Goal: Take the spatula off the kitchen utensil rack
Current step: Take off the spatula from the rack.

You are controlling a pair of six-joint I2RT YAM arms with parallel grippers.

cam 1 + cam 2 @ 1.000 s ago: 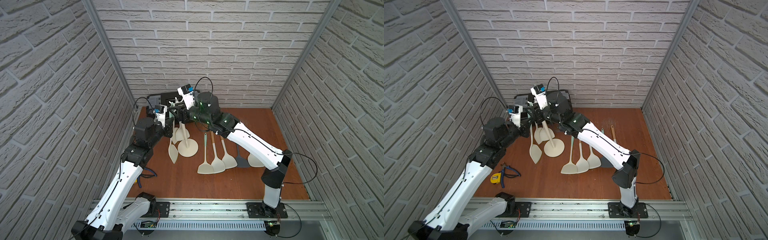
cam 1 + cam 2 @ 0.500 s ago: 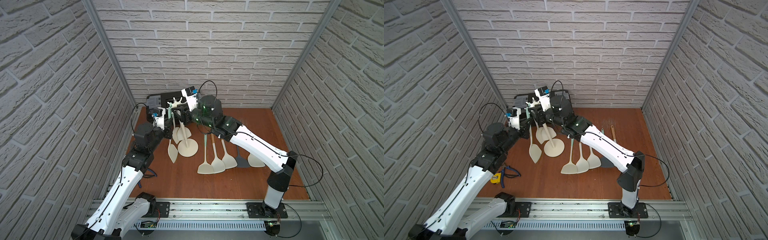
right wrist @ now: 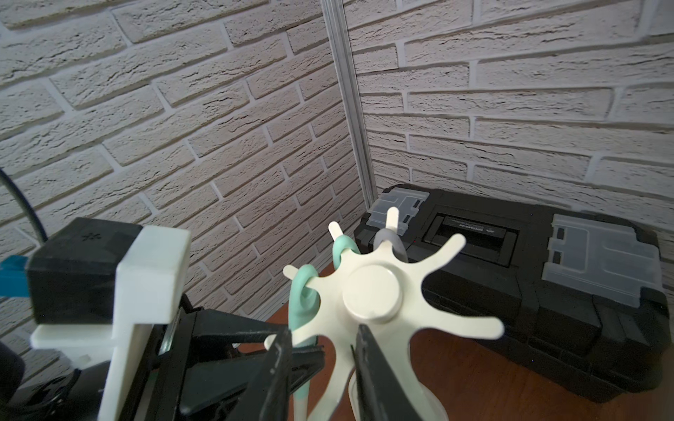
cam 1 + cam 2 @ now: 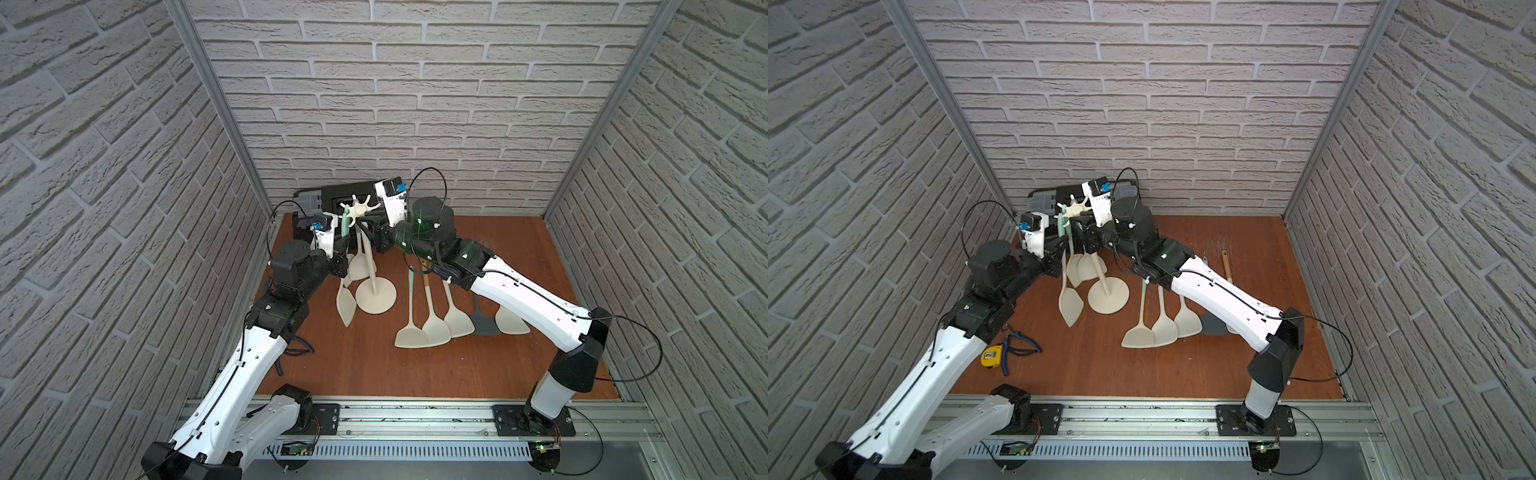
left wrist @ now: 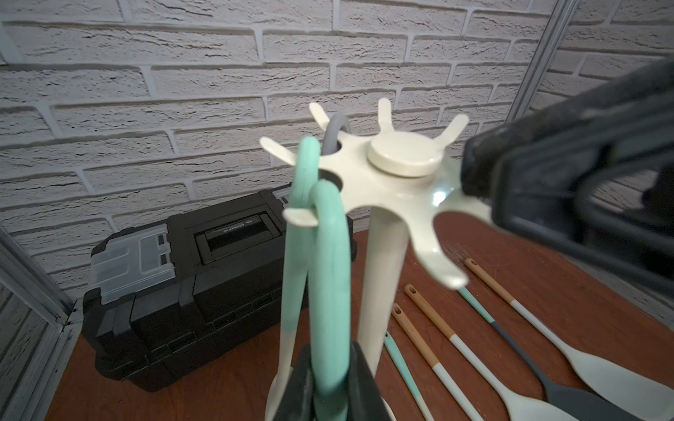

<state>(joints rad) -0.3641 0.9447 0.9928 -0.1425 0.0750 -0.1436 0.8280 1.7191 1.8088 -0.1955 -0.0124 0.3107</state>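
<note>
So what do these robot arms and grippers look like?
The left arm and right arm have glossy white shells between chunky black joints, with thin black cables looping outside. The left gripper and right gripper are black, with flat tapered fingers; each carries a white bracket holding a small black camera with a blue plug. Green lights glow on the right arm.

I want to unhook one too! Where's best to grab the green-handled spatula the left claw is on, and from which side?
Grip the spatula by its straight mint handle, below the loop, coming from outside the rack, opposite the pole. The loop hangs over a prong and must stay free to lift off. The left claw is shut right there.
</note>
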